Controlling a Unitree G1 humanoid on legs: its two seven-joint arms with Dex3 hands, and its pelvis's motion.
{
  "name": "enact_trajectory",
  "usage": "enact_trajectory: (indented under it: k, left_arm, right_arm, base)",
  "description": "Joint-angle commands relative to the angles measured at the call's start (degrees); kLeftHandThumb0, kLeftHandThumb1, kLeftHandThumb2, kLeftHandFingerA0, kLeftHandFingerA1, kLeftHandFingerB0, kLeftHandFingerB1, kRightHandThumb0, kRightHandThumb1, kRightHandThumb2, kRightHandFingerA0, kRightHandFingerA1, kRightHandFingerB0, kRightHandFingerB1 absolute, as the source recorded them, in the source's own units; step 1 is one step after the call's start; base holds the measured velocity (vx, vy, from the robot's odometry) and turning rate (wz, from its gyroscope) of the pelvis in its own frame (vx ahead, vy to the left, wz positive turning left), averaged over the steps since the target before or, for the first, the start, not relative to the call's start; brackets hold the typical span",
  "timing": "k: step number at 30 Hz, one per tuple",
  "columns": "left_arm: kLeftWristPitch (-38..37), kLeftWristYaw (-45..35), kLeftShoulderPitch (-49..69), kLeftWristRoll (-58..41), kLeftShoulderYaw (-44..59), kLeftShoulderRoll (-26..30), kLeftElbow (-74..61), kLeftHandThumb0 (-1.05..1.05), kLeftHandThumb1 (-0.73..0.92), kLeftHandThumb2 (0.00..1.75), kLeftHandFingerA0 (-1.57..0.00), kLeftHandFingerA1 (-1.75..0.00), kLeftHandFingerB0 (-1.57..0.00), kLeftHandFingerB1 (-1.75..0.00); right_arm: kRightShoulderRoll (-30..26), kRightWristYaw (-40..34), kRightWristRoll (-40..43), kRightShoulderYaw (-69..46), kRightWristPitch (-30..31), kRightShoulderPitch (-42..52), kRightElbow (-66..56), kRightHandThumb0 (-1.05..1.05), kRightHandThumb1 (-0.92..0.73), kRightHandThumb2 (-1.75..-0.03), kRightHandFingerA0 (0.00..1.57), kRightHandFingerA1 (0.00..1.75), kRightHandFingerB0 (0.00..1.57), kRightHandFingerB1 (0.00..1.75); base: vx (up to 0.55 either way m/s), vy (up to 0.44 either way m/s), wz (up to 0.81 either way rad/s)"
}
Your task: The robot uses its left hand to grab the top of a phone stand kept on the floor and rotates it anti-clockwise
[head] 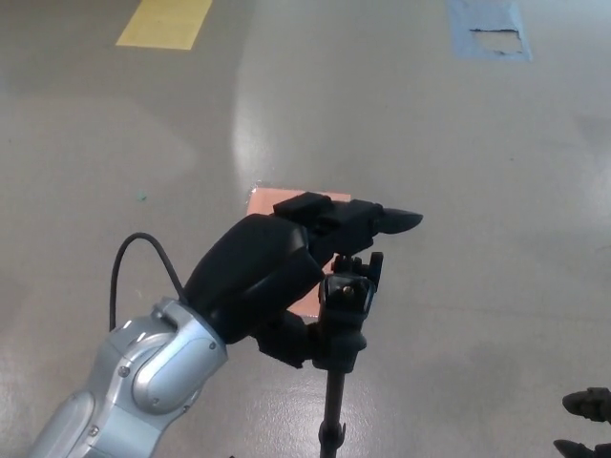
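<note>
A black phone stand rises from the floor at the lower centre, its pole topped by a black clamp head. My left hand reaches in from the lower left and wraps that head: two fingers pass over and behind it, the thumb presses low on its near side. The hand is shut on the top of the stand. The stand's base is out of frame. Only the fingertips of my right hand show at the bottom right corner.
An orange-pink square patch lies on the grey floor behind the hand. A yellow floor marking sits at the top left and a blue taped patch at the top right. A black cable loops off my left wrist.
</note>
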Motion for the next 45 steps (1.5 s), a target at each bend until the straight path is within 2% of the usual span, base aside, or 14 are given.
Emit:
enact_trajectory:
  k: [1,8,9,13,14,25,28,29,30,31,33,34,43,45]
  left_arm:
    - [-7.1,6.5,-0.2,-1.1,1.3,-1.6,3.8,-0.15,0.72,0.63,-1.11,-0.55,-0.7,-0.41]
    - [-7.8,7.7,0.2,-1.3,2.3,-2.8,4.1,-0.19,0.75,0.64,-1.05,-0.66,-0.91,-0.47]
    - [-8.4,8.3,0.2,-1.4,2.6,-3.0,4.3,-0.25,0.74,0.62,-0.95,-1.05,-0.96,-0.48]
    - [-8.9,8.4,0.1,-1.4,2.8,-3.0,4.7,-0.26,0.71,0.62,-0.9,-1.2,-0.97,-0.5]
    - [-8.9,8.5,0.0,-1.1,2.8,-3.0,4.6,-0.28,0.7,0.63,-0.85,-1.33,-0.97,-0.5]
    - [-8.9,7.7,-0.4,-1.8,2.8,-3.3,5.0,-0.25,0.68,0.63,-0.8,-1.46,-0.94,-0.5]
    - [-8.1,6.4,-0.2,-3.9,2.9,-4.0,4.9,-0.23,0.69,0.63,-0.81,-1.42,-0.94,-0.51]
    - [-7.4,5.0,-0.1,-5.7,2.9,-4.2,4.8,-0.18,0.73,0.62,-0.91,-1.18,-0.93,-0.51]
    - [-6.9,4.1,-0.1,-6.8,2.9,-4.3,4.8,-0.18,0.73,0.62,-0.91,-1.18,-0.93,-0.51]
    - [-4.6,1.5,0.2,-10.2,3.1,-4.8,4.3,-0.2,0.73,0.62,-1.0,-0.95,-0.94,-0.51]
    - [-2.4,-0.6,0.4,-13.0,3.4,-5.2,3.9,-0.2,0.73,0.62,-1.0,-0.95,-0.94,-0.51]
    - [2.0,-2.5,0.9,-16.1,4.0,-6.5,2.5,-0.22,0.73,0.63,-1.08,-0.67,-0.97,-0.53]
    - [7.9,-6.4,0.3,-22.6,5.9,-8.4,2.7,-0.16,0.73,0.63,-1.1,-0.71,-1.02,-0.6]
    - [13.1,-8.1,0.1,-27.3,7.2,-10.0,2.0,-0.17,0.72,0.63,-1.12,-0.7,-1.03,-0.62]
  right_arm:
    - [-0.7,0.2,0.2,-0.3,0.7,-0.8,0.2,-0.43,-0.62,-0.84,0.32,0.5,0.0,0.18]
    - [-0.8,-0.1,-0.1,0.0,0.4,-0.8,0.2,-0.44,-0.62,-0.85,0.35,0.51,0.0,0.19]
    - [-0.8,-0.1,0.0,-0.1,0.4,-0.9,0.2,-0.44,-0.62,-0.85,0.35,0.51,0.0,0.19]
    - [-0.7,-0.3,-0.1,0.0,0.8,-1.0,0.3,-0.44,-0.61,-0.85,0.32,0.5,0.0,0.2]
    - [-0.7,-0.3,-0.1,-0.1,0.8,-1.1,0.3,-0.43,-0.61,-0.85,0.32,0.5,0.0,0.21]
    - [-0.9,0.4,0.3,-0.3,0.9,-1.6,0.1,-0.45,-0.61,-0.85,0.33,0.51,0.01,0.2]
    - [-0.9,0.1,0.0,-0.2,0.9,-1.6,0.2,-0.46,-0.62,-0.85,0.34,0.51,0.01,0.21]
    - [-0.9,0.2,0.1,-0.2,1.0,-1.7,0.2,-0.45,-0.62,-0.86,0.32,0.5,0.0,0.2]
    - [-0.9,0.3,0.2,-0.3,1.1,-1.7,0.2,-0.45,-0.62,-0.86,0.32,0.5,0.0,0.2]
    - [-0.9,0.5,0.3,-0.4,1.0,-1.7,0.2,-0.45,-0.62,-0.85,0.31,0.51,0.0,0.19]
    - [-0.9,0.6,0.4,-0.5,0.8,-1.7,0.2,-0.45,-0.62,-0.85,0.31,0.51,0.0,0.19]
    - [-0.8,0.6,0.5,-0.6,1.1,-1.7,0.2,-0.46,-0.62,-0.85,0.35,0.52,0.01,0.19]
    - [-0.9,0.7,0.7,-0.8,1.3,-2.2,0.2,-0.46,-0.62,-0.86,0.34,0.51,0.0,0.19]
    - [-0.9,0.7,0.6,-0.7,1.2,-2.3,0.3,-0.46,-0.63,-0.86,0.35,0.52,0.0,0.19]
  base:
    - [0.0,0.0,0.0]
    - [0.0,0.0,0.0]
    - [0.0,0.0,0.0]
    - [0.0,0.0,0.0]
    - [0.0,0.0,0.0]
    - [0.0,0.0,0.0]
    - [0.0,0.0,0.0]
    - [0.0,0.0,0.0]
    - [0.0,0.0,0.0]
    - [0.0,0.0,0.0]
    - [0.0,0.0,0.0]
    - [0.0,0.0,0.0]
    - [0.0,0.0,0.0]
    - [0.0,0.0,0.0]
